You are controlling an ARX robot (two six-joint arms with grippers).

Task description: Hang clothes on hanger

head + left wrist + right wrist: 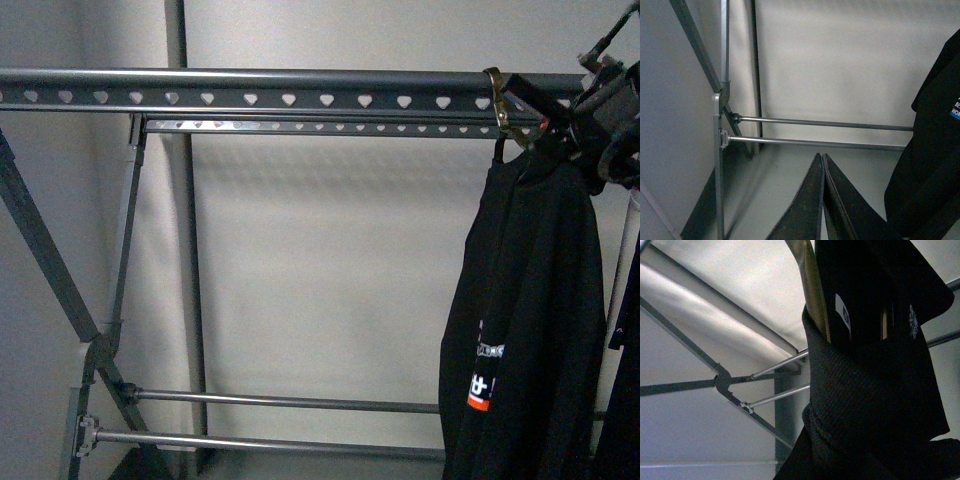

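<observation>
Across the top of the front view runs the hanger (pixel 250 98), stiff grey metal with a flat rail punched by small heart-shaped holes, crossed legs and round lower bars; it will not give. From its right end hangs the clothes (pixel 530 300), a black T-shirt on a brass-coloured hook (pixel 495 100): soft, light, limp knit with a ribbed collar (pixel 860 405) and white neck label (pixel 842 312). I would grip it at the collar or shoulders. My right gripper (pixel 600 100) sits at the neck, but whether its fingers are closed I cannot tell. My left gripper (pixel 823 200) is closed on nothing, low beside the hem.
</observation>
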